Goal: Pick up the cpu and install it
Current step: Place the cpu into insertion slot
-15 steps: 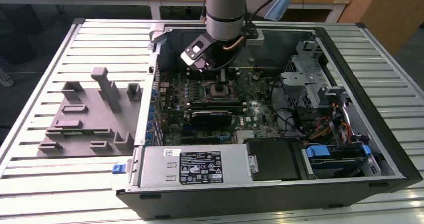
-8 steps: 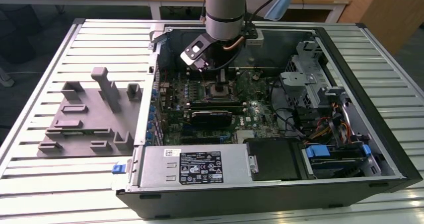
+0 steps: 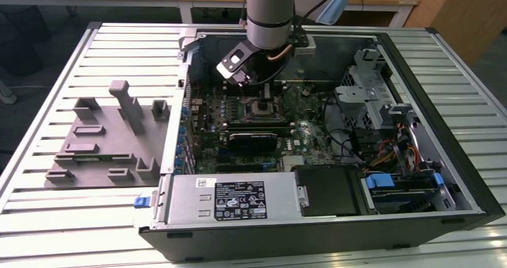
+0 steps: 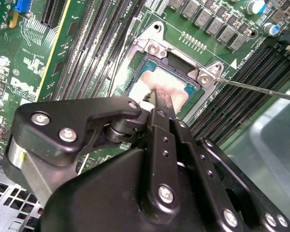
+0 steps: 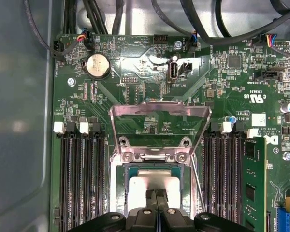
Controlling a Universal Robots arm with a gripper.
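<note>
My closed pincer [image 5: 157, 193] stands over the cpu [image 5: 152, 181], which lies in the open socket [image 5: 119, 188]; whether they touch is unclear. Seating, I judge, wants level, gentle pressure, no sideways drag.

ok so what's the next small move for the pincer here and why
Probably a short, straight lift. The pincer looks shut, with its tips at the silvery top of the cpu. The cpu appears to lie flat in the socket. The metal load plate stands open beside it, so rising straight up should avoid nudging the chip or the plate.
</note>
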